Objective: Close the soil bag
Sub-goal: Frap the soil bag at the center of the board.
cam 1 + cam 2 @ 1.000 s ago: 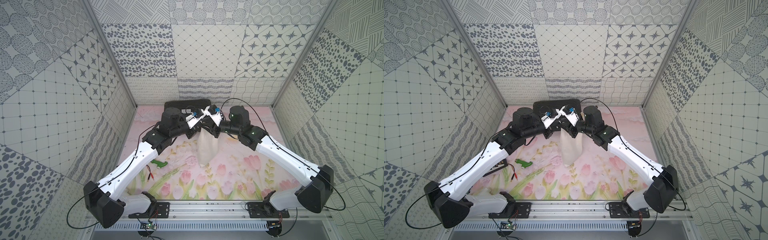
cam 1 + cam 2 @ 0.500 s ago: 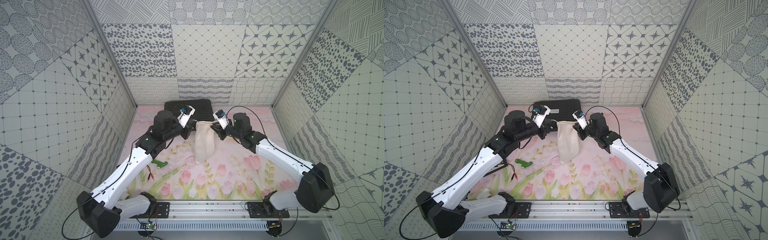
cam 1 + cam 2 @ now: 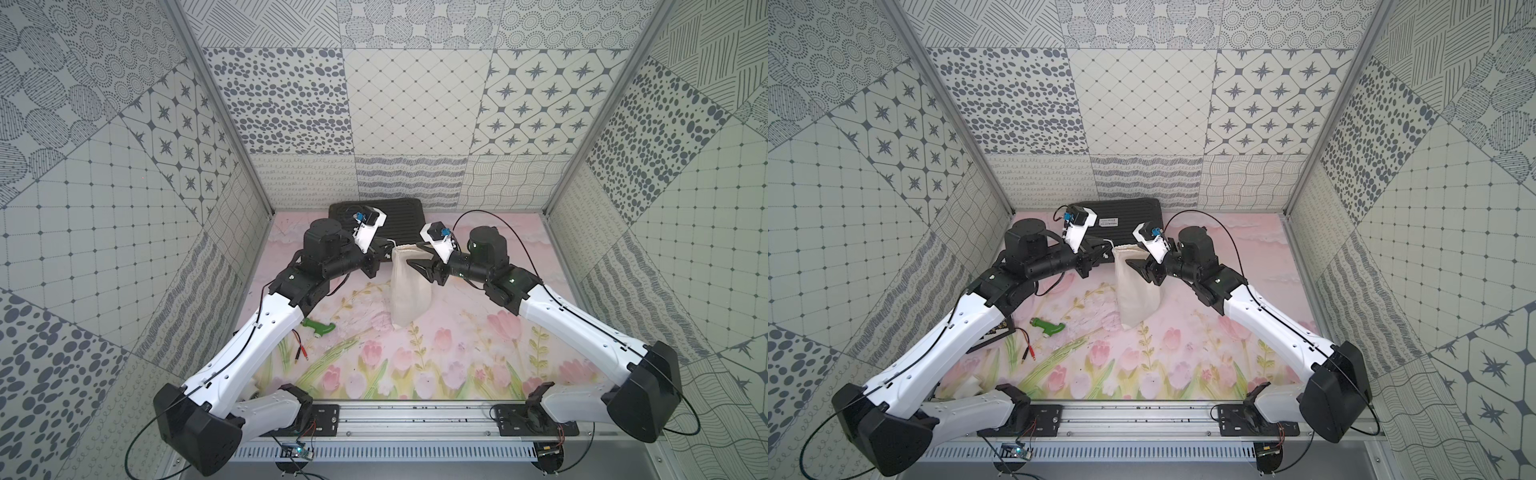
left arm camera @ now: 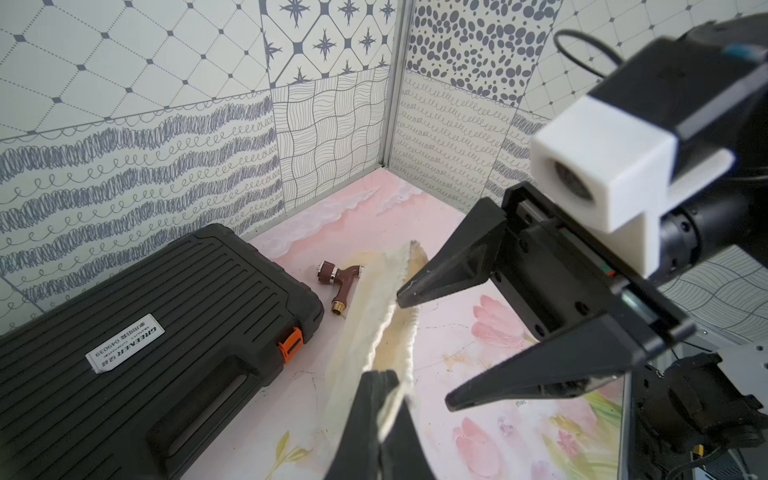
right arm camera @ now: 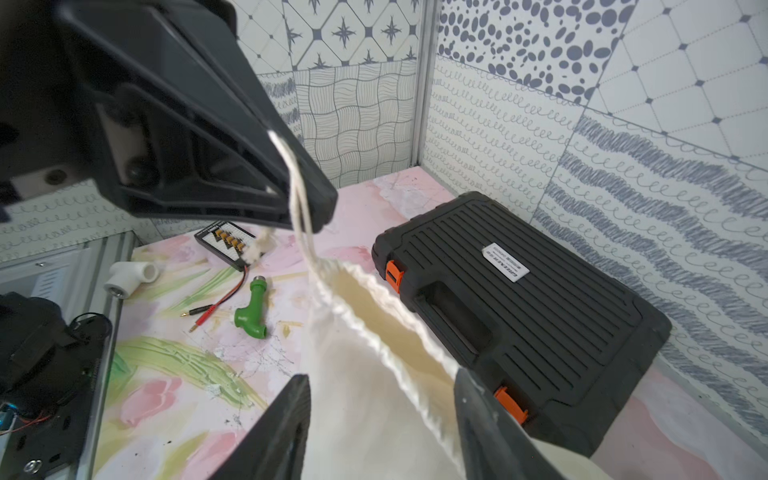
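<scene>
- The step in hand is drawing the mouth shut. The bag (image 3: 409, 286) stands upright just in front of the case (image 3: 376, 220), on its latch side. Its mouth is up and not yet gathered: the right wrist view shows the tan inside.
- Your left gripper (image 5: 307, 208) is pressed together on the cords (image 5: 301, 224). They run from its tips down to the end of the bag's rim farthest from your right arm.
- Your right gripper (image 4: 424, 351) is spread and holds nothing. One fingertip sits at the rim's other end and the second hangs lower, apart from the cloth.
- I judge the next move is yours on the right. Either close those jaws on the bag's neck to anchor it, or find the cord on that side. I cannot see one there.
- Then draw the left away from the bag, so the channel bunches. Without an anchor the bag will likely just tip or trail after the pull.
- Things around:
  - A brown nozzle (image 4: 338, 282) lies just off the case's latch-side corner, beside the bag.
  - A green fitting (image 3: 319, 330) and red-tipped leads (image 3: 301, 353) lie well clear of the case, beyond the bag.
  - A white tee (image 5: 131, 276) and a connector board (image 5: 226, 245) lie farther out still.
- In the way: the case stands close behind the bag, so keep the pull running along its front, not toward it. Nothing else crowds either gripper.
</scene>
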